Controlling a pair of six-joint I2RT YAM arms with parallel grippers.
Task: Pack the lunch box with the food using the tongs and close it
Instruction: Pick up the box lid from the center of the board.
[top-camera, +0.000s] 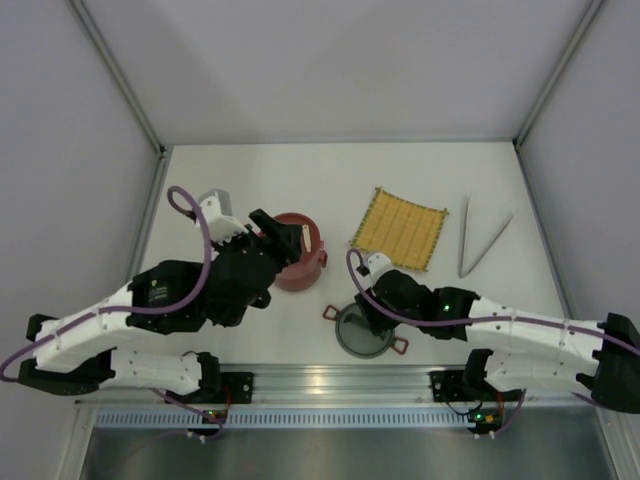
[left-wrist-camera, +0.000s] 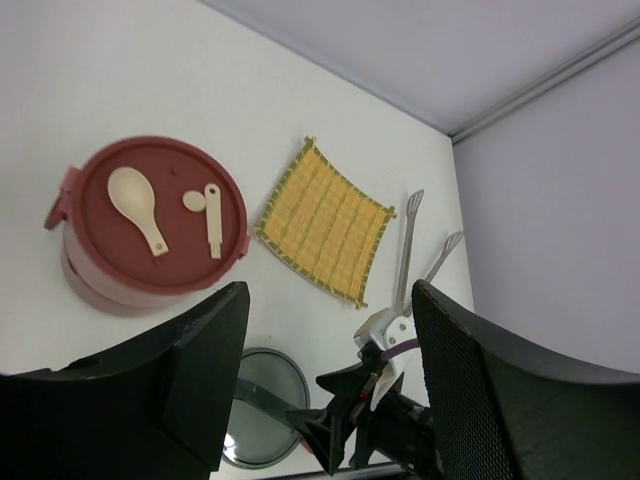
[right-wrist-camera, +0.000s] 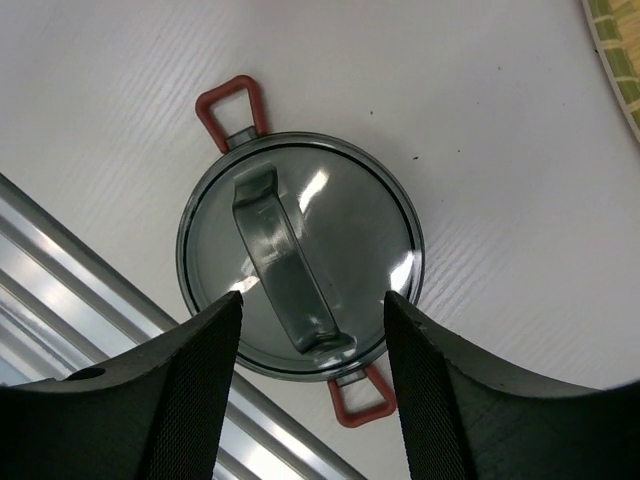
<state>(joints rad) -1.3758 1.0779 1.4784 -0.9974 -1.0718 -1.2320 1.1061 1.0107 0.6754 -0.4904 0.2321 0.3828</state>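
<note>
The dark-red lunch box stands stacked with a flat red lid on top, and cream spoon-shaped pieces lie on that lid. In the top view, my left gripper hovers over the lunch box. It is open with nothing between its fingers. The grey domed lid lies on the table by the near edge. My right gripper is open above its handle strap. The tongs lie at the far right. No food is in view.
A yellow woven mat lies between the lunch box and the tongs. The grey lid has red loop handles on two sides. The metal rail runs along the near edge just in front of the lid.
</note>
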